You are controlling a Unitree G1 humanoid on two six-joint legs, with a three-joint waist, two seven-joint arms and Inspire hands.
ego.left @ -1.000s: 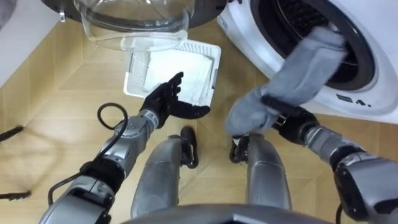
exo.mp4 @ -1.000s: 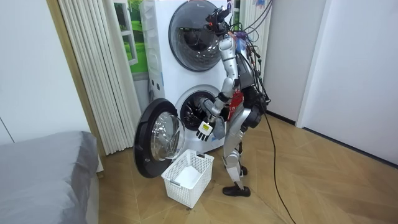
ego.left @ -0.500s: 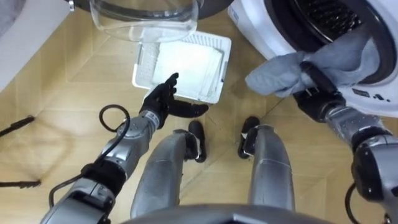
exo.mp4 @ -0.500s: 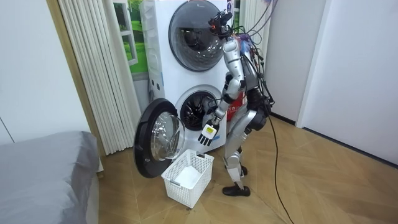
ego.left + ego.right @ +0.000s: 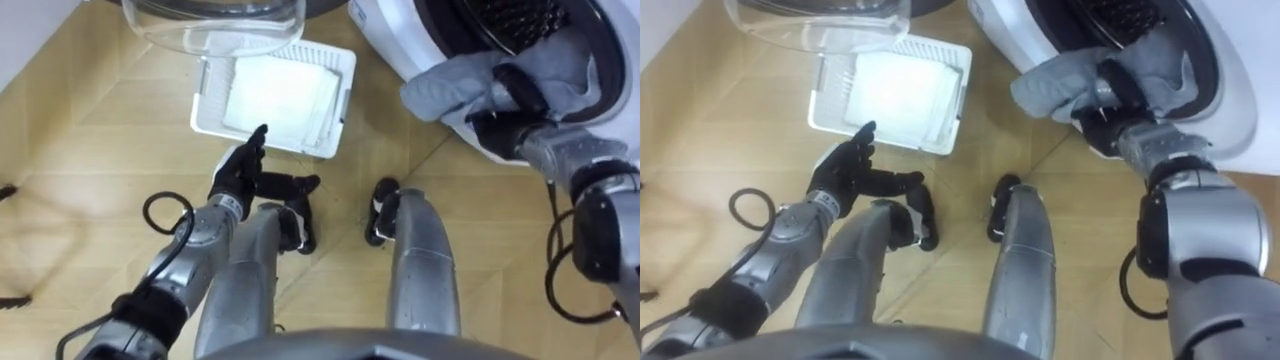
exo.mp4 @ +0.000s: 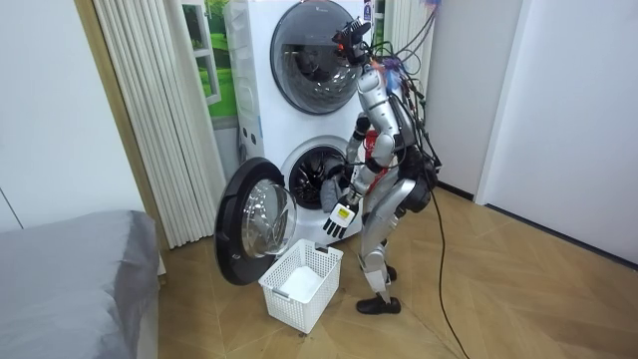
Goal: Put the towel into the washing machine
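Observation:
A grey towel (image 5: 480, 82) hangs over the lower rim of the washing machine's round opening (image 5: 590, 40), partly inside the drum. My right hand (image 5: 512, 105) is curled round it at the rim, also seen as the right hand (image 5: 1112, 98) on the towel (image 5: 1060, 88). In the room view I stand bent towards the lower washing machine (image 6: 314, 179), with the towel (image 6: 329, 189) at its mouth. My left hand (image 5: 245, 175) hovers open over the floor, below the basket.
An empty white laundry basket (image 5: 205, 110) sits on the wooden floor under the open glass door (image 5: 210, 30). In the room view the door (image 6: 254, 229) swings out to the left, with a bed (image 6: 70, 279) further left.
My right hand has carried the towel further into the drum opening. The left hand has stayed open by the basket. The view shifted slightly.

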